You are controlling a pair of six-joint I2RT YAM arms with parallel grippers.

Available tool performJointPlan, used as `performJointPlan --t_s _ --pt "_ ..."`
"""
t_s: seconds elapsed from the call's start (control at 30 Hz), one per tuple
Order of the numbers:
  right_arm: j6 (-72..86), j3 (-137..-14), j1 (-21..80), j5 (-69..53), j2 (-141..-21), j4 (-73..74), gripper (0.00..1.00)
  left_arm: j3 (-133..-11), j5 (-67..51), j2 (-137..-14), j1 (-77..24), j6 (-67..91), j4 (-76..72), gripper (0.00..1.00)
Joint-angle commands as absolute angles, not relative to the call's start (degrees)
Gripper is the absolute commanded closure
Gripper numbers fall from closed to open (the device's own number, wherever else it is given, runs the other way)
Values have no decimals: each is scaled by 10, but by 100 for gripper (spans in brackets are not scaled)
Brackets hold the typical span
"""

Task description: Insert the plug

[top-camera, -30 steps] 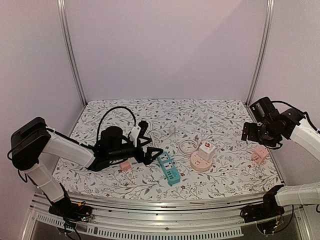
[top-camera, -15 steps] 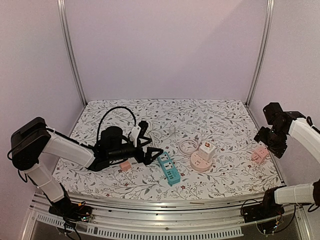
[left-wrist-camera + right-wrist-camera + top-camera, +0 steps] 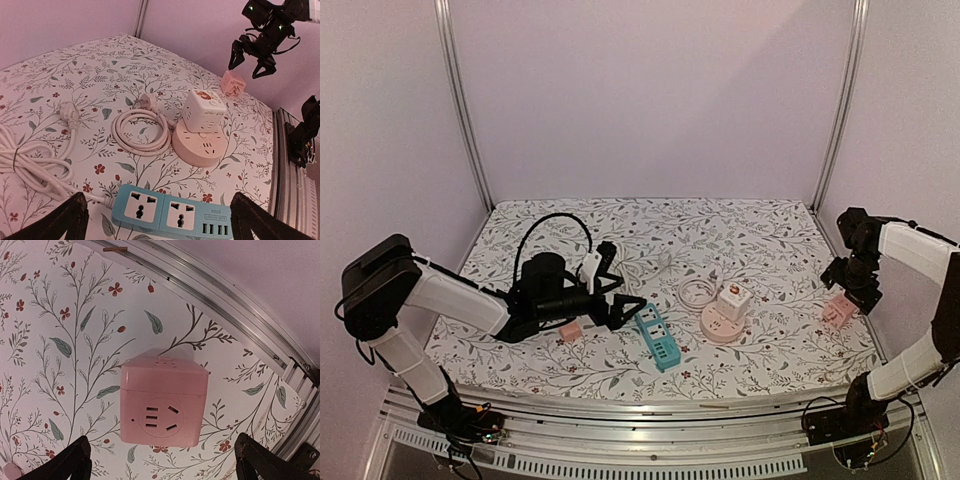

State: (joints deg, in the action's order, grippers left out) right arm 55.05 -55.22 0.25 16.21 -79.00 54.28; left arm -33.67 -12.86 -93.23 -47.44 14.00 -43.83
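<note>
Beneath the wide-open right claw (image 3: 167, 457), a pink cube socket (image 3: 162, 402) is sitting on the desk (image 3: 60, 330). Left claw (image 3: 160, 220) is gaping over the blue strip (image 3: 172, 216).

The left arm (image 3: 450, 295) is lying low and stretching toward the right, its left gripper (image 3: 626, 284) holding both fingers wide apart. The right arm (image 3: 912, 248) is bending inward from the far right. Its right gripper (image 3: 848, 288) is pointing downward, fingers spread wide.
</note>
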Motion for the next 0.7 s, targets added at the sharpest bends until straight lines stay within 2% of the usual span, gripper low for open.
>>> performJointPlan --t_s 0.0,0.47,0.53,0.67 --pt "542 -546 -29 134 -817 501 1 -330 -129 -920 -467 139 -441 1" --pt "490 -505 -60 93 -881 426 2 -330 -132 -919 -467 142 -442 1" --pt "486 -499 -60 89 -877 421 4 -330 -132 -920 -466 142 -442 1" --pt "480 -484 -60 98 -857 419 16 -330 -132 -918 -466 142 -442 1"
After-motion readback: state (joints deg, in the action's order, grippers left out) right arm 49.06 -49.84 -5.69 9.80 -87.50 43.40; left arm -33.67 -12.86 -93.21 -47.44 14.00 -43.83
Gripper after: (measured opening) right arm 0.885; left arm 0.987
